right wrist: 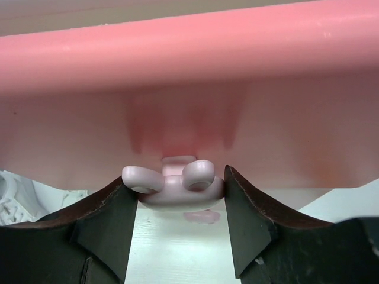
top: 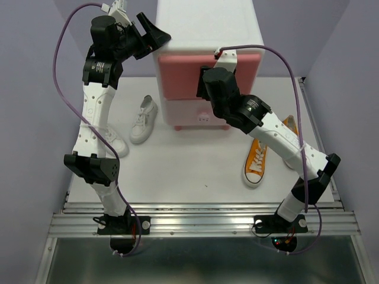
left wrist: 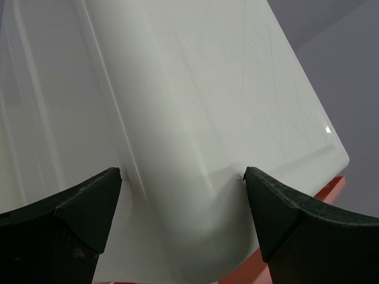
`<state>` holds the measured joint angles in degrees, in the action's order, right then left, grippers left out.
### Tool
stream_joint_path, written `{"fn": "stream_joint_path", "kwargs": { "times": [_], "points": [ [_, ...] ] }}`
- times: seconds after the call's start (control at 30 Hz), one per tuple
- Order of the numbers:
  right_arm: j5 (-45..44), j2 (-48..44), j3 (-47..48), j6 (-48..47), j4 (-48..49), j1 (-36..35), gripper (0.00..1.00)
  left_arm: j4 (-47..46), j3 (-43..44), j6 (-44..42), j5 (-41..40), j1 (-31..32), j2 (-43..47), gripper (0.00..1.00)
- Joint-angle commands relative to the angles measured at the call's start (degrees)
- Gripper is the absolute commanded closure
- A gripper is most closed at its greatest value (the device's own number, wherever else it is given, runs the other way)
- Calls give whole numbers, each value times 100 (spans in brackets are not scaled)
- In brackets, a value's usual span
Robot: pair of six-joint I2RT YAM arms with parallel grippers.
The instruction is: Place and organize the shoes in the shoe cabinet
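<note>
The cabinet (top: pixel 204 23) is sitting mid far edge. The right gripper (right wrist: pixel 176 180) is pinching its top knob (right wrist: pixel 172 188), and the left gripper (left wrist: pixel 183 174), jaws spread, is straddling its corner. The white shoes (top: pixel 144 119) are lying near the left edge, orange shoes (top: pixel 256 161) near the right.

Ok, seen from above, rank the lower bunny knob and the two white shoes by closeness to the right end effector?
The right end effector grips the upper knob.
1. Lower bunny knob, just beneath.
2. White shoe, left of the cabinet.
3. Other white shoe, farther left, partly hidden.
</note>
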<state>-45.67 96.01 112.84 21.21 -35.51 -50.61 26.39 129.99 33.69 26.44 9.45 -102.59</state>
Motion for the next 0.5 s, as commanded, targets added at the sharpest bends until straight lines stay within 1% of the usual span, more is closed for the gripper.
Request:
{"fn": "stream_joint_path", "kwargs": {
  "times": [0.0,0.13,0.33,0.47],
  "points": [
    [760,-477,-402,542,-228,-28,100,551,-158,-258,-367,-23,-218,5],
    [1156,-740,-709,682,-395,-80,99,656,-307,-319,-525,4,-174,5],
    [1200,-1040,-904,919,-694,-186,99,709,-501,-451,-789,127,-113,5],
    [1245,-1180,-878,1209,-993,-432,99,762,-659,-478,-903,153,-69,6]
  ]
}}
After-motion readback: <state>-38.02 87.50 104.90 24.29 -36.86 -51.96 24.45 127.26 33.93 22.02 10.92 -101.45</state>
